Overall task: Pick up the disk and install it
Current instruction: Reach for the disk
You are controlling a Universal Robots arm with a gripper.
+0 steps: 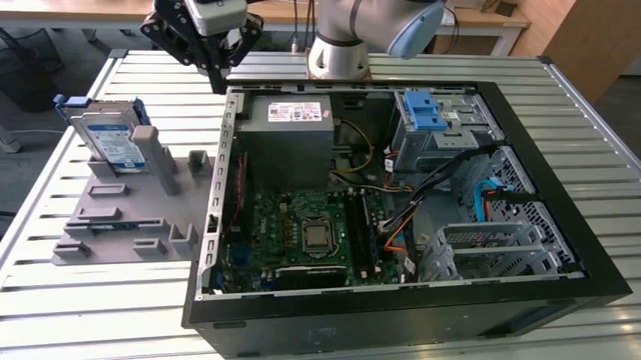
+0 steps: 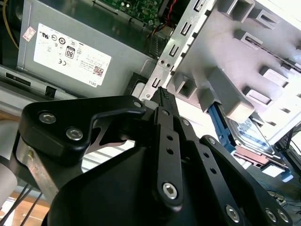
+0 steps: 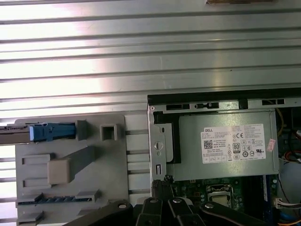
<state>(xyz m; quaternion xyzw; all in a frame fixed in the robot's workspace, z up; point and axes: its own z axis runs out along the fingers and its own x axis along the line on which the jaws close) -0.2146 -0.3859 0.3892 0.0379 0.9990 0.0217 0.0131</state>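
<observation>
Black gripper [image 1: 218, 86], jaws pressed together and empty, hangs by the back corner of the computer case [image 1: 401, 315], with bare slatted table [image 1: 100, 315] around it. In the exterior view, at eight o'clock from it, the disk [image 1: 108, 139] stands on edge in a grey rack [image 1: 110, 225]. It is silver with a blue-and-white label and a blue frame.

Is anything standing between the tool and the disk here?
Only the grey upright post beside the disk, on its side toward the computer case. The tool hangs over that case's corner; the disk's top is uncovered.
</observation>
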